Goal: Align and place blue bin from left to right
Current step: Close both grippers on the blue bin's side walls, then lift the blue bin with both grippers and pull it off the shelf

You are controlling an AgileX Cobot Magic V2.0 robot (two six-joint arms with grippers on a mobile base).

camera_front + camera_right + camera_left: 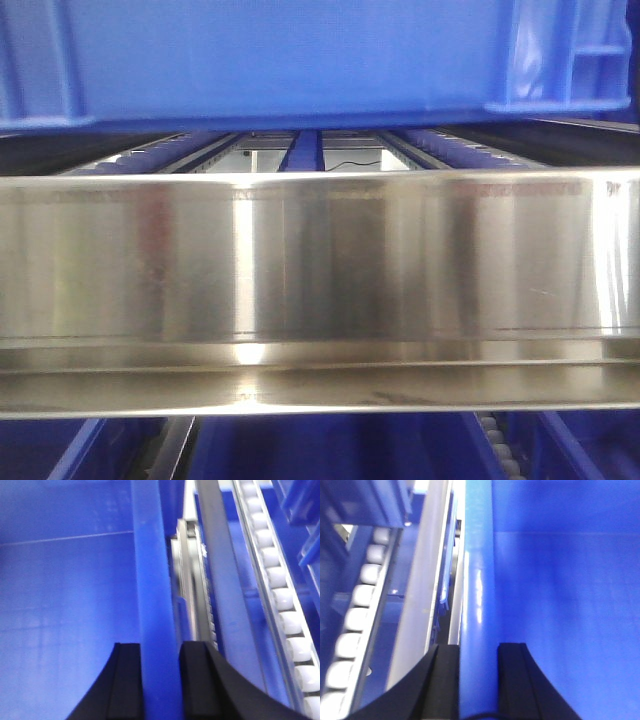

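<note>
Exterior front-facing view: the blue bin [280, 60] fills the top of the picture from the left edge almost to the right one. Its flat side panel faces the camera and its ribbed corner is at the right. Under its bottom edge the dark roller lanes [420, 145] run away from the camera. Whether the bin rests on them or sits just above them cannot be told. Below, a polished steel beam [320, 260] crosses the whole width. Beneath the beam there is more blue plastic [330, 450], with a short lower roller row [500, 445] toward the right.

Left wrist view, from the left: a left roller line [357, 615] of white rollers climbs the edge, followed by a pale grey rail [422, 590] and the bin's glossy rim. The bin's smooth blue inside fills the right half. The left hand [477, 647] straddles that rim. One black finger [447, 680] is on the rail side and the other is inside the bin. Both are closed against the plastic, so the hand grips the bin wall.

Right wrist view, from the left: the bin's blue inside comes first, then its rim as an upright strip. The right hand [160, 647] clamps this rim in the same way, with one black finger [125, 680] inside the bin and the other outside. Just beside the rim lies a metal rail [192, 580], and further right a right roller line [280, 595] of white rollers.
</note>
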